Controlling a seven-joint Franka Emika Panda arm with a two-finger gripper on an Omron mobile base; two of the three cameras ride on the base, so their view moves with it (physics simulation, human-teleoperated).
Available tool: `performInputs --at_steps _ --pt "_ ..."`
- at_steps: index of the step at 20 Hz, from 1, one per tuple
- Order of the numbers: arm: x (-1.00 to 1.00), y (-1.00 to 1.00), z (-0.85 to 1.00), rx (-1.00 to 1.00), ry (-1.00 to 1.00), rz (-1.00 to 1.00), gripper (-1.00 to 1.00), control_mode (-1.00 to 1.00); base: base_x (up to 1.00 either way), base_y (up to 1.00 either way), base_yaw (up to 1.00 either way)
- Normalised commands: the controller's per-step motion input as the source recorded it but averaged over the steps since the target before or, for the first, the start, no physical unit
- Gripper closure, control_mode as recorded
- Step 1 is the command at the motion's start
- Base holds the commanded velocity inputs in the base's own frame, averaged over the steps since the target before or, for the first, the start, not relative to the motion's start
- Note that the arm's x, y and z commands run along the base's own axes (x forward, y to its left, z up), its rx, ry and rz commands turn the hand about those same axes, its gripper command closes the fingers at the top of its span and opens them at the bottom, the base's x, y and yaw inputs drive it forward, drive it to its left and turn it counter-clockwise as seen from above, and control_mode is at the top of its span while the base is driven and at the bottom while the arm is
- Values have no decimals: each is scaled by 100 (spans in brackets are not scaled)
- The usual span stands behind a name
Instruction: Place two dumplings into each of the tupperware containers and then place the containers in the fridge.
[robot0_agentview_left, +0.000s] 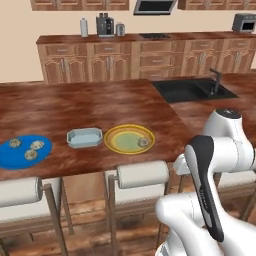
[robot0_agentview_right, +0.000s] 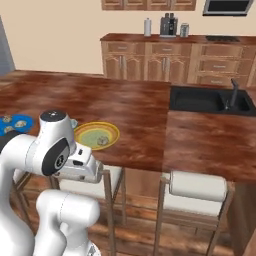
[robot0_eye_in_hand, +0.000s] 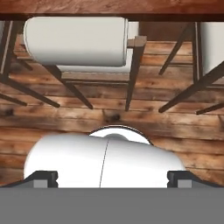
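My fingers (robot0_eye_in_hand: 112, 177) are spread wide with nothing in them, pointed down at the floor and a stool (robot0_eye_in_hand: 76, 41) under the bench (robot0_agentview_left: 75, 100). Three dumplings (robot0_agentview_left: 26, 148) sit on the blue plate (robot0_agentview_left: 45, 150) at the left, one on the yellow plate (robot0_agentview_left: 117, 134), and the pale blue container (robot0_agentview_left: 84, 137) lies between them. Rising carelessly, I might strike the bench edge or stool.

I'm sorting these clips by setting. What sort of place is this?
A home kitchen, rendered: a reddish-brown wooden counter with a black sink set in it, light wooden cabinets with drawers along the back wall, and white-cushioned stools along the counter's near edge.
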Motion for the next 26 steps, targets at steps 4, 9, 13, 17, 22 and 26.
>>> performInputs --at_steps 4,9,13,17,22,26 --pt "0 0 0 0 0 0 -100 100 48 69 0" --pt "0 0 0 0 0 0 -100 100 35 55 1" --pt "0 0 0 0 0 0 -100 100 25 42 3" --pt "0 0 0 0 0 0 -100 100 22 51 4" --pt "0 0 0 0 0 0 -100 100 33 48 7" --pt "0 0 0 0 0 0 -100 100 36 41 7"
